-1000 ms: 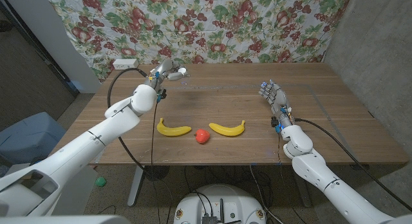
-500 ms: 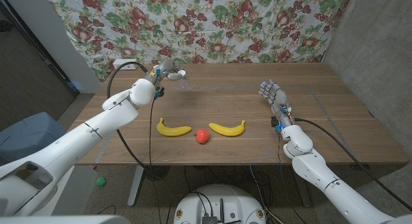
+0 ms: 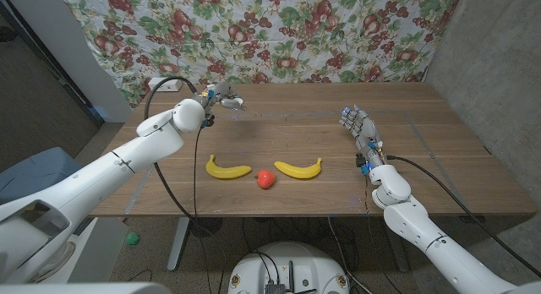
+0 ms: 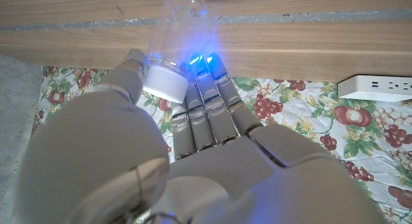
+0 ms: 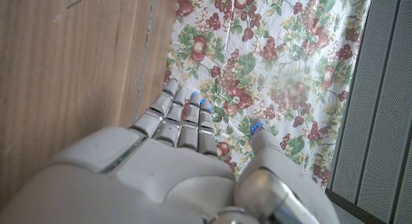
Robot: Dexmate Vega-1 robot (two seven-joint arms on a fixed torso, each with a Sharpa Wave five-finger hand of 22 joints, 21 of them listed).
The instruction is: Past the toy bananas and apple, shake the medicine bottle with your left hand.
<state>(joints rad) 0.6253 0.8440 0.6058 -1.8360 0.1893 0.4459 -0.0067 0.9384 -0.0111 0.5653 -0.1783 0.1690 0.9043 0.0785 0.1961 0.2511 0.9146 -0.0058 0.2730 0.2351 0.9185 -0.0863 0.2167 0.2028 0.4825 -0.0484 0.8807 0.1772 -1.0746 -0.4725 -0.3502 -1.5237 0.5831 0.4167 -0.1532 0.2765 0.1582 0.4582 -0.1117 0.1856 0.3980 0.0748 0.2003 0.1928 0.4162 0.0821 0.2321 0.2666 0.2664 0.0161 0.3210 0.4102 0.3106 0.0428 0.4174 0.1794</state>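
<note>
Left hand (image 3: 221, 97) grips the clear medicine bottle (image 4: 172, 47) at the table's (image 3: 423, 159) far edge — right hand (image 3: 358, 125) empty, fingers apart.

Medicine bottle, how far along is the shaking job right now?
Done: the left hand has reached past the two toy bananas and the apple and grips the clear medicine bottle, held above the table's far side. In hand: the bottle is tilted in its grip, consistent with mid-shake. Left: finishing the shake and perhaps setting it down. The right hand waits open, holding nothing.
</note>
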